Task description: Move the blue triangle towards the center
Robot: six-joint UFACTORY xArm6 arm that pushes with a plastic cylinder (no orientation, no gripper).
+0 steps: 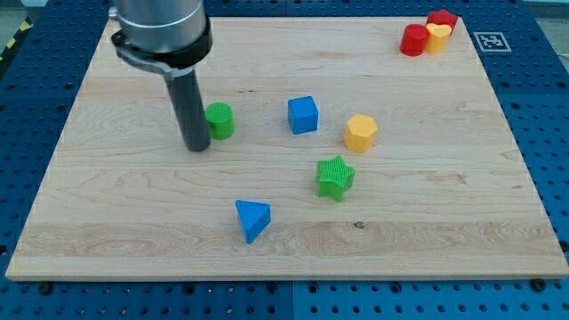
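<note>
The blue triangle [252, 219] lies on the wooden board [107, 213], below the middle and a little toward the view's left. My tip [196, 148] is on the board at the upper left, touching or just beside the left side of a green cylinder [220, 120]. The tip is well above and to the left of the blue triangle, apart from it.
A blue cube [303, 115] sits near the middle, with a yellow hexagon [360, 132] to its right and a green star [335, 176] below them. A red cylinder [413, 40], a yellow heart [436, 36] and a red block [443, 19] cluster at the top right corner.
</note>
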